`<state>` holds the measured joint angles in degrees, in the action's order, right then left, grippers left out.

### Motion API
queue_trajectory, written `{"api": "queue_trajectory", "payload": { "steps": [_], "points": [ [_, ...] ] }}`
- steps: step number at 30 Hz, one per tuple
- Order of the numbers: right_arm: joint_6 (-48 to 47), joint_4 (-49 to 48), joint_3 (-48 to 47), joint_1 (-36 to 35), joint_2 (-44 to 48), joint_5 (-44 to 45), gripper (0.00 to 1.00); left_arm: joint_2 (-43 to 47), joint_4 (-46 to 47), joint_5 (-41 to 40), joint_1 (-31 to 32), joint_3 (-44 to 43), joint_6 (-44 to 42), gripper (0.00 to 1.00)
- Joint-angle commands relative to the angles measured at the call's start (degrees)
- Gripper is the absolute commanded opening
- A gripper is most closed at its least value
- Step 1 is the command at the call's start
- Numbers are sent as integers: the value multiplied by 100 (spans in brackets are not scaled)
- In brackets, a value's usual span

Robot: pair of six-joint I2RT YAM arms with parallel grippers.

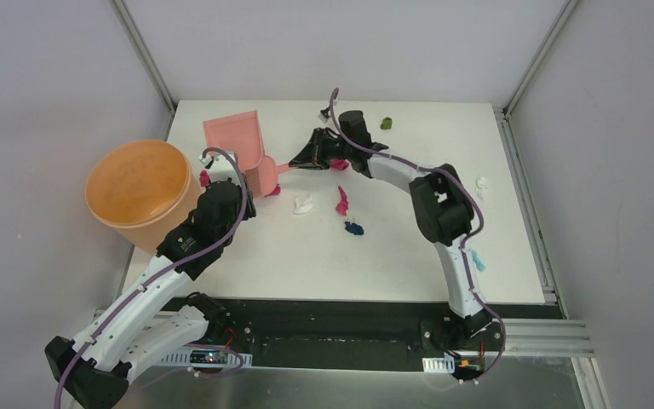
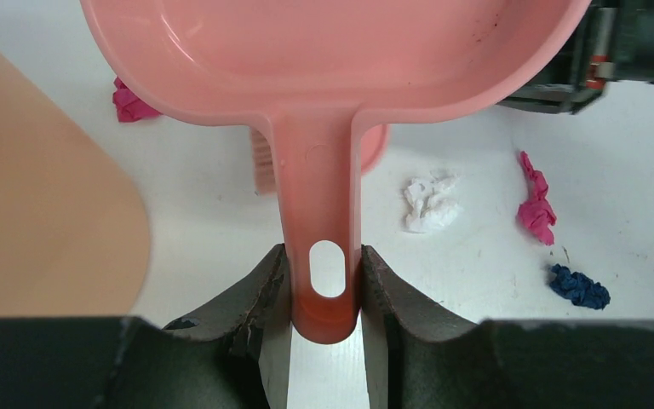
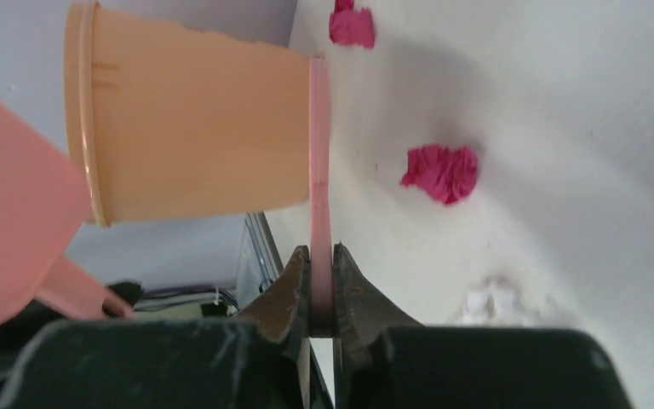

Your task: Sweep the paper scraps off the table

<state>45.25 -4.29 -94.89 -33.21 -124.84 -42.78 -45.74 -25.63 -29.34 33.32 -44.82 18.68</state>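
Your left pincer (image 2: 325, 281) holds the dustpan (image 2: 332, 51), your right pincer (image 3: 321, 281) the brush (image 3: 318, 153); sweep too hard and paper scraps (image 2: 432, 204) could skip past the dustpan.

The table (image 1: 375, 264) is a flat, matte white rectangle with a black front edge. Small crumpled paper scraps (image 2: 432, 204) lie scattered on it, none touching another.

- An olive-green scrap (image 1: 386, 123) lies near the far edge, right of centre.
- A white scrap (image 1: 303, 204), a long magenta scrap (image 1: 341, 201) and a dark blue scrap (image 1: 354, 228) form a loose group at mid-table.
- A second white scrap (image 1: 481, 186) and a teal scrap (image 1: 477, 258) lie near the right edge.
- A magenta wad (image 1: 205, 178) lies at the left edge.
- A second magenta wad (image 1: 273, 191) lies further in from the left edge.
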Motion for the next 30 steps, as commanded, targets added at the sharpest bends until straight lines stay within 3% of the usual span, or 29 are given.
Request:
{"api": "queue_trajectory", "payload": {
  "steps": [1,3,6,13,16,22,29,30],
  "points": [
    [1898,-1881,-1219,-195,-1010,-484,0,221,445,-148,-1,82,-45,0],
    [2479,-2246,-1778,-328,-1522,-581,0,164,414,-66,-7,35,-48,0],
    [2482,-2337,-2265,-544,-1888,-449,0,32,357,53,-9,-34,-40,0],
    [1827,-195,-3296,-775,-2367,291,0,-80,440,303,-10,-26,-46,0],
    [1464,755,-3729,-856,-2587,1173,0,-159,443,302,-8,-35,-65,0],
    [1241,1481,-4401,-1103,-2960,1797,0,-348,471,351,-18,-52,-97,0],
    [1236,2244,-4832,-1142,-3137,1842,0,-497,501,458,-44,-95,-135,0],
    [1176,2357,-4807,-1118,-3110,2352,0,-507,498,473,-51,-101,-136,0]
  ]
}}
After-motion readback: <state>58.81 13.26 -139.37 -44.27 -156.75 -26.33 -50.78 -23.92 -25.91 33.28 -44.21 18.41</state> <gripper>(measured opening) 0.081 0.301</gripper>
